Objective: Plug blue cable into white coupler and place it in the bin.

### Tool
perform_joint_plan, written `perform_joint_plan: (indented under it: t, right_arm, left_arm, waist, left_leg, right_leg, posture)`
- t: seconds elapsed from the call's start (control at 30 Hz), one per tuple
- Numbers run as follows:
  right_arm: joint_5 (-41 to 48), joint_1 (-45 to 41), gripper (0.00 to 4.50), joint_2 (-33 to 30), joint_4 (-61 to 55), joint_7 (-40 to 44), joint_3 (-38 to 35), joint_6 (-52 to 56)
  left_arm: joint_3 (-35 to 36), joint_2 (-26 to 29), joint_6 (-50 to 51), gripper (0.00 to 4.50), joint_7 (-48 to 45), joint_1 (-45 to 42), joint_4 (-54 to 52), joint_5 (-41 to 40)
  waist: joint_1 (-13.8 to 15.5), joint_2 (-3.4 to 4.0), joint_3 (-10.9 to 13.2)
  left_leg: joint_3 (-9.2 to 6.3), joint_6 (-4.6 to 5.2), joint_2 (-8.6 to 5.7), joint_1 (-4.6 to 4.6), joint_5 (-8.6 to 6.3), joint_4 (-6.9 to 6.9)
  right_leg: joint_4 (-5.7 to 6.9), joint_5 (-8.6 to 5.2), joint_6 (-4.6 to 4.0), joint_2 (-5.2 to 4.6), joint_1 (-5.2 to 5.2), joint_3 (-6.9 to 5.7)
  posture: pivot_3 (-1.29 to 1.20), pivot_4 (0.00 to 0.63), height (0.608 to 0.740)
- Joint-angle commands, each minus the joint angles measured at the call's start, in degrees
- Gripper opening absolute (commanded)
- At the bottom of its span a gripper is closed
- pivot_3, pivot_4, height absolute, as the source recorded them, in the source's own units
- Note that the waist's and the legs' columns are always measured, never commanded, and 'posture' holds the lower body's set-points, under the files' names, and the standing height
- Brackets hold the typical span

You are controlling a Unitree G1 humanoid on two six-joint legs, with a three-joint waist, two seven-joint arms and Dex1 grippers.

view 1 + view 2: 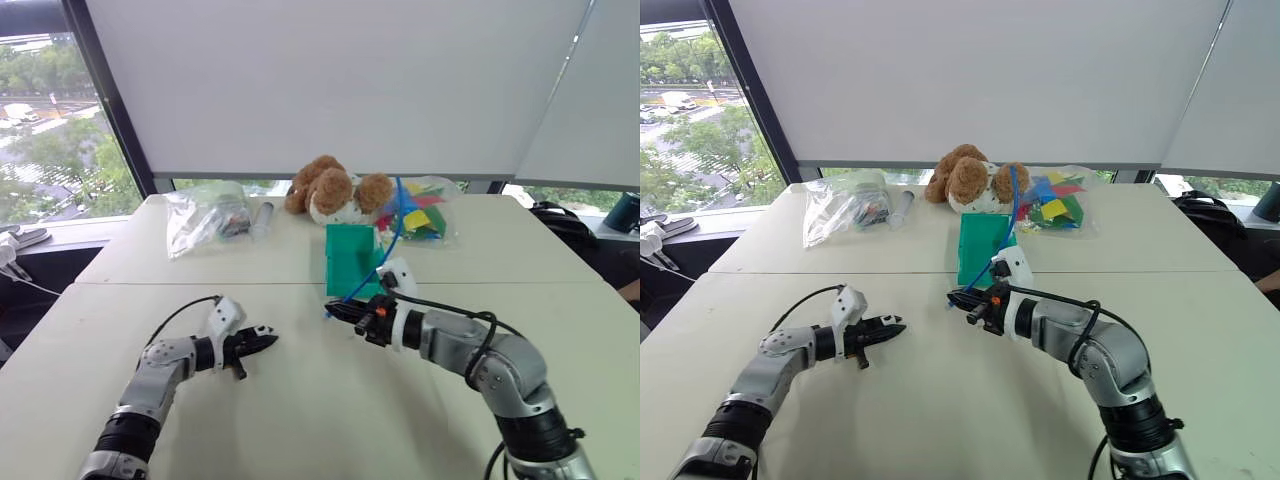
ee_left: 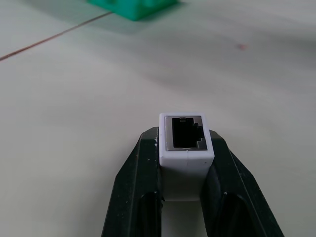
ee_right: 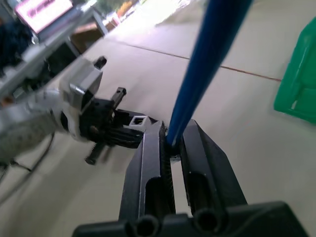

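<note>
- Over the middle of the pale table [image 1: 300, 420], both arms hang just clear of the surface, tips facing each other with a gap between them.
- Left gripper [image 2: 185, 148]: black fingers pinch the white coupler [image 2: 186, 143] by its two sides, open socket facing up.
- Right gripper [image 3: 170, 140]: fingers pressed together on the blue cable [image 3: 207, 64] near its tip; the plug itself is hidden between the fingers, so I cannot tell which way it is turned.
- Rest of the cable arcs up and away to the far side, past the bin [image 1: 352, 258], toward the stuffed dog [image 1: 335, 190] and a clear bag of coloured pieces [image 1: 425, 212].
- Bin stands just beyond the right gripper, on the table seam, with nothing visible inside.
- Risk, as I judge it: plug and socket meet off-axis; the plug catches the socket rim, and the coupler twists or slides out of the side pinch.
- Risk: the cable is gripped on the cord, not the plug; a push could buckle the cord or let the plug swivel.
- Risk: the trailing loop snags the bin wall and drags it.
- Materials: coupler is a smooth, hard plastic block with a dark, metal-lined socket; cable is thin, glossy and flexible; bin is rigid green plastic with a tall back; tabletop is matt and smooth.
</note>
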Motion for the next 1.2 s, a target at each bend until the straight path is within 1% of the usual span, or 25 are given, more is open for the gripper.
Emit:
perform_joint_plan:
  t: [0.03,0.1,0.2,0.33,0.47,0.63,0.83,0.97,1.2]
  right_arm:
    - [-4.9,-3.3,0.00,-5.2,-2.0,10.8,4.0,-7.3]
    - [-6.4,-4.4,0.00,-6.3,-0.9,14.0,5.4,-9.5]
    - [-8.5,-6.0,0.00,-6.1,1.0,16.7,6.7,-11.4]
    - [-11.9,-7.2,0.00,-6.1,2.6,19.9,9.4,-13.2]
    - [-13.3,-7.3,0.00,-4.0,4.0,20.8,10.4,-13.1]
    - [-16.1,-6.7,0.00,-1.6,6.2,21.1,12.2,-14.2]
    - [-19.2,-6.3,0.00,-0.4,8.3,21.5,13.1,-16.3]
    - [-21.7,-6.3,0.00,-0.8,9.7,22.1,13.8,-17.8]
    - [-23.5,-5.5,0.00,-2.1,9.1,23.9,13.5,-18.4]
  left_arm:
    - [-5.6,-1.7,-1.7,0.41,-9.6,-5.0,0.6,0.3]
    - [-7.9,-3.0,-3.2,0.41,-12.3,-7.1,2.6,1.3]
    - [-10.2,-5.3,-6.9,0.41,-13.8,-10.1,7.7,3.4]
    - [-11.4,-7.6,-13.3,0.41,-12.9,-13.1,16.0,6.8]
    - [-11.2,-9.3,-17.1,0.41,-11.7,-14.8,21.2,8.5]
    - [-11.1,-10.1,-20.1,0.41,-10.7,-15.3,24.0,9.8]
    - [-10.8,-10.4,-21.2,0.41,-10.3,-15.2,25.0,10.2]
    - [-10.9,-10.4,-21.4,0.41,-10.2,-15.0,24.9,10.3]
    - [-11.0,-10.5,-21.6,0.41,-10.0,-15.1,25.1,10.4]
  waist:
    - [0.0,-0.01,0.0]
    - [-0.3,0.00,0.0]
    - [-1.0,-0.01,0.0]
    - [-0.9,-0.03,0.0]
    - [-0.7,-0.04,0.0]
    - [-0.5,-0.04,0.0]
    - [0.2,-0.04,0.0]
    - [0.3,-0.04,0.0]
    - [0.3,-0.04,0.0]
  left_leg:
    - [0.01,0.01,0.00,-0.01,0.00,0.00]
    - [0.03,0.05,0.05,-0.01,-0.02,-0.01]
    - [0.03,0.06,0.12,-0.01,-0.02,-0.02]
    - [0.04,0.07,0.11,-0.01,-0.01,0.03]
    - [0.04,0.07,0.09,-0.01,-0.01,0.08]
    - [0.01,0.07,0.08,0.00,-0.01,0.17]
    - [0.00,0.06,0.07,0.01,-0.01,0.22]
    - [0.00,0.06,0.07,0.03,-0.01,0.22]
    - [0.00,0.06,0.06,0.09,-0.01,0.22]
  right_leg:
    - [-0.05,0.00,0.00,0.03,0.01,-0.03]
    - [-0.11,0.09,0.15,0.16,0.01,-0.06]
    - [-0.06,0.11,0.22,0.35,0.00,-0.07]
    - [0.04,0.11,0.23,0.39,-0.03,-0.09]
    - [0.10,0.12,0.24,0.37,-0.01,-0.10]
    - [0.13,0.12,0.24,0.35,0.04,-0.10]
    - [0.18,0.12,0.24,0.35,0.04,-0.10]
    - [0.22,0.12,0.24,0.36,0.04,-0.10]
    - [0.24,0.12,0.24,0.37,0.09,-0.10]
  posture:
    - [0.00,0.150,0.740]
    - [0.00,0.150,0.740]
    - [0.00,0.150,0.740]
    - [0.00,0.150,0.740]
    - [0.00,0.150,0.740]
    - [0.00,0.150,0.740]
    - [0.00,0.150,0.740]
    - [0.00,0.150,0.740]
    - [0.00,0.150,0.740]
